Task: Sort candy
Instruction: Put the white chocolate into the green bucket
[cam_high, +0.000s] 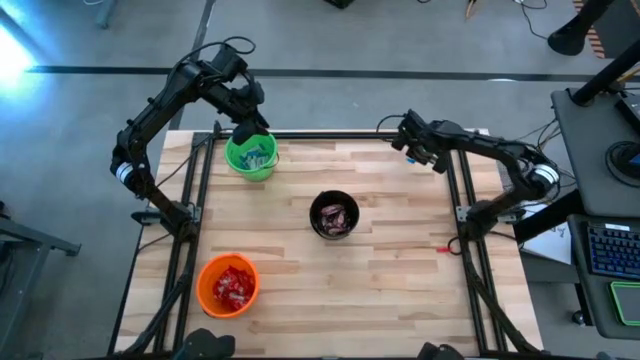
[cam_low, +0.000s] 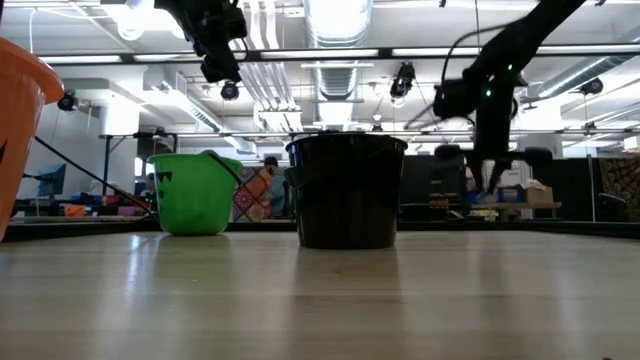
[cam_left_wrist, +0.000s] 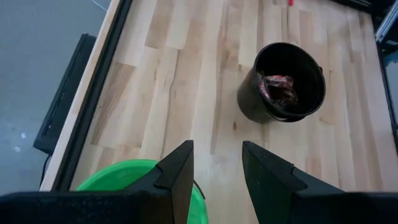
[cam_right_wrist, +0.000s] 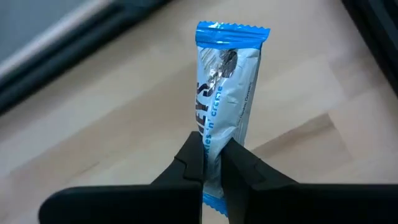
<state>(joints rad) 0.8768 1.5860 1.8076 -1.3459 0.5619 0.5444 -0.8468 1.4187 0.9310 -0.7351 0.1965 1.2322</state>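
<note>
Candy in a shiny blue-and-white wrapper, one finger-length mini bar, is pinched near its lower end between the two dark fingers of the right gripper, which are clamped together on it; the bar stands up past the fingertips with its crimped blue end farthest from the claw. In the high view that right gripper hangs over the pale wooden plank table at about 1 o'clock from the table's centre, near the far edge. At the centre stands a round black plastic cup holding bars in dark brown and reddish wrappers. At about 10 o'clock, close to the far left corner, sits a bright green plastic cup with blue-and-white wrapped bars inside. At about 7 o'clock, near the front left, an orange plastic cup is filled with red-wrapped bars. The left gripper hovers above the green cup's far rim, its fingers apart with nothing between them, the black cup visible beyond them.
</note>
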